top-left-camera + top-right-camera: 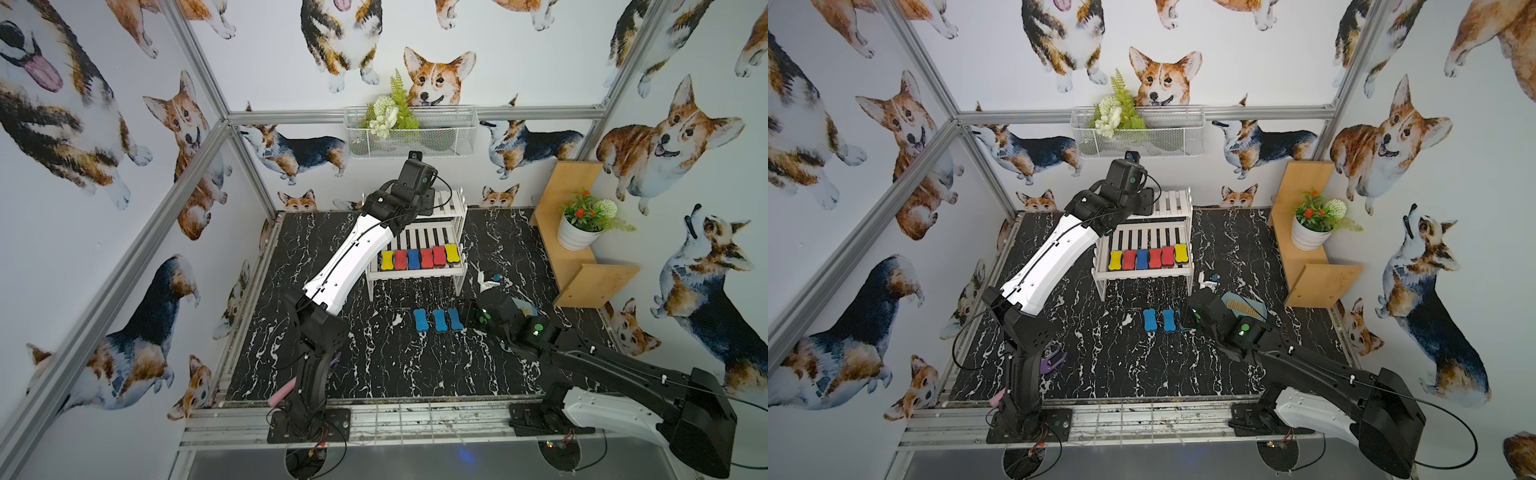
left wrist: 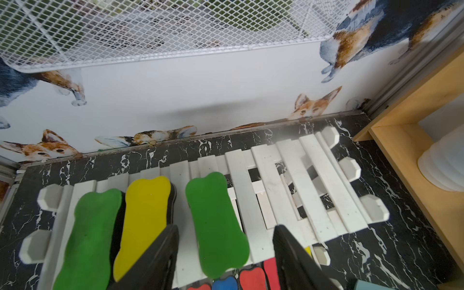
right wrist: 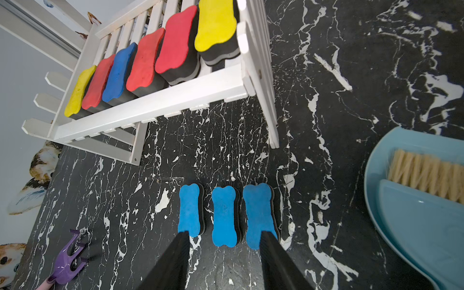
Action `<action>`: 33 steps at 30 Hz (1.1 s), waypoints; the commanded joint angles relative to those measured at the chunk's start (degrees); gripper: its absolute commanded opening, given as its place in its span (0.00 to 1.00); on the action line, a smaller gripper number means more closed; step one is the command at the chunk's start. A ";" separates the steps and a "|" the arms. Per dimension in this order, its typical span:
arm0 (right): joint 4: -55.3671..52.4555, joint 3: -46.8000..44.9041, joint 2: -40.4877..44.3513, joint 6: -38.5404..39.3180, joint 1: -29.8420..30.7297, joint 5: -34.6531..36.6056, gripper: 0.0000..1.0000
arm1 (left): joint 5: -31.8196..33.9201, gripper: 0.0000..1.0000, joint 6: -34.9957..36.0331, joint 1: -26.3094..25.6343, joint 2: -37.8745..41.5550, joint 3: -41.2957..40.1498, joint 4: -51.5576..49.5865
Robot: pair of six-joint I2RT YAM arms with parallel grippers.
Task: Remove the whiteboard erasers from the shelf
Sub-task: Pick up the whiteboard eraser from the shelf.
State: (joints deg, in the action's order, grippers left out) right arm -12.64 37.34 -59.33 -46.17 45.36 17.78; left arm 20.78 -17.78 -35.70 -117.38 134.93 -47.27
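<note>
At lower centre of the left wrist view, the left pincer stands spread astride a green eraser on the top tier of the shelf. The eraser's long axis runs up the frame in line with the fingers, with a yellow eraser close on its left and bare slats on its right. The right pincer, likewise spread and empty, hovers over three blue erasers lying on the black marbled surface, which has free room before the shelf.

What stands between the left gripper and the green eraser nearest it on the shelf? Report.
Nothing visible does. The left gripper is open, its fingers either side of the green eraser on the top tier of the shelf. The yellow eraser lies close by one finger.
</note>
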 commanded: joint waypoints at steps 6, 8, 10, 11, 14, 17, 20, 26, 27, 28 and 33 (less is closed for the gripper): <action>0.77 -0.19 0.56 -0.45 -0.07 0.51 0.51 | 3.01 0.69 0.29 0.02 -3.61 2.19 -2.50; 0.57 -0.31 1.08 -0.51 -0.06 0.66 0.51 | 3.37 0.69 0.62 0.02 -4.12 2.61 -2.59; 0.41 -0.38 1.47 -0.68 -0.14 0.81 0.52 | 3.71 0.69 0.82 0.03 -4.41 2.75 -2.57; 0.29 -0.43 1.65 -0.72 -0.18 0.85 0.52 | 3.82 0.68 0.94 0.02 -4.52 2.79 -2.63; 0.12 -0.52 1.85 -0.88 -0.23 1.12 0.52 | 4.22 0.65 1.21 0.03 -5.03 2.88 -2.94; 0.31 -0.61 1.87 -0.89 -0.32 0.86 0.52 | 4.62 0.61 1.45 0.02 -5.46 2.88 -3.33; 0.31 -0.39 1.59 -0.92 -0.29 1.01 0.52 | 4.43 0.56 1.53 0.02 -5.58 2.88 -3.33; 0.20 -0.30 1.59 -0.79 -0.44 1.04 0.52 | 4.27 0.46 1.19 0.03 -5.25 3.68 -3.11; 0.15 -0.28 1.65 -0.79 -0.51 1.02 0.52 | 4.27 0.46 0.93 0.02 -4.78 3.92 -3.04; 0.01 -0.21 1.60 -0.82 -0.60 1.01 0.52 | 4.05 0.45 0.66 -0.06 -4.07 3.93 -2.72; 0.06 0.18 1.84 -0.68 -0.75 1.10 0.52 | 4.60 0.43 -1.23 -1.57 3.43 -1.68 -1.28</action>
State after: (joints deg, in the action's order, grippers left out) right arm -12.67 36.93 -57.76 -46.39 44.66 18.00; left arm 24.64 -17.26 -36.53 -117.69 136.25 -50.04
